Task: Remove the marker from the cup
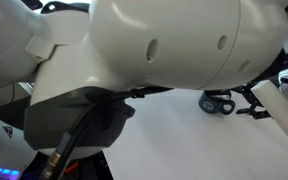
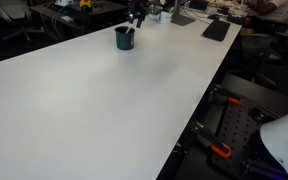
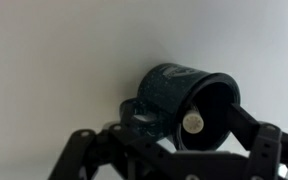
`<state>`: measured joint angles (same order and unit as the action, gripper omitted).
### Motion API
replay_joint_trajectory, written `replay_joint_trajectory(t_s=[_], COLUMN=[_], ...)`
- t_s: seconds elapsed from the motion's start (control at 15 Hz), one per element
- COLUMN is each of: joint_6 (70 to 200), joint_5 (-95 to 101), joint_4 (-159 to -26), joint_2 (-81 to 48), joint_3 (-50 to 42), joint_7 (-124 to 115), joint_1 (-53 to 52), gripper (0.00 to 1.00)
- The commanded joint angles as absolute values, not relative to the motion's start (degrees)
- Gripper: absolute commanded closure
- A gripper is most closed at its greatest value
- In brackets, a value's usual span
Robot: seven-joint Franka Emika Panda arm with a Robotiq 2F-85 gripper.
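Though the white arm [image 1: 174, 40] fills most of an exterior view close up, a stretch of the white counter [image 1: 164, 130] shows behind it. Small dark parts at the right are the tool's fingers and the partly hidden cup.

From the wrist, the tool [image 3: 176, 138] comes in at the bottom of the picture. Its two dark fingers [image 3: 92, 150] stand spread wide, one to each side of the cup [image 3: 169, 88], and nothing is held between them. Whether either finger touches the cup I cannot tell. The cup is dark and speckled, with its loop handle [image 3: 134, 112] on the side of the left-hand finger and its mouth showing at the right. Inside the mouth sits the pale round end of the marker [image 3: 193, 122], so the marker is in the cup. Beyond it lies only the plain counter [image 3: 54, 60].

In an exterior view, clamps [image 2: 219, 150] with red grips sit nearest the camera, on a dark frame below the counter's edge. The long counter [image 2: 94, 100] runs away from there. Toward its far end the cup [image 2: 124, 39] stands upright, with something thin and pale poking over its rim. The tool [image 2: 136, 15] hangs just above and behind the cup. Farther off, a dark flat board [image 2: 216, 30] lies on the counter, and dark chairs [image 2: 14, 30] stand beside it.
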<state>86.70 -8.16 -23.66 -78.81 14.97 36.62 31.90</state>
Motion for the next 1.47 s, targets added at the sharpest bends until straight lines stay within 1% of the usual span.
replay_joint_trajectory(t_s=[0.0,0.33,1.33,1.4], joint_6=[89.56,91.74,88.77,84.42], joint_5=[-8.76,-8.97,-10.02,-13.29], joint_4=[-24.34,-24.96,-26.93,-18.14], joint_2=[-77.48,-77.30,-77.99,-82.34], joint_3=[15.69,16.75,21.68,18.19], joint_7=[36.45,36.67,35.69,35.38], joint_1=[32.06,32.13,33.23,30.85], gripper=[0.00,0.00,0.00,0.00])
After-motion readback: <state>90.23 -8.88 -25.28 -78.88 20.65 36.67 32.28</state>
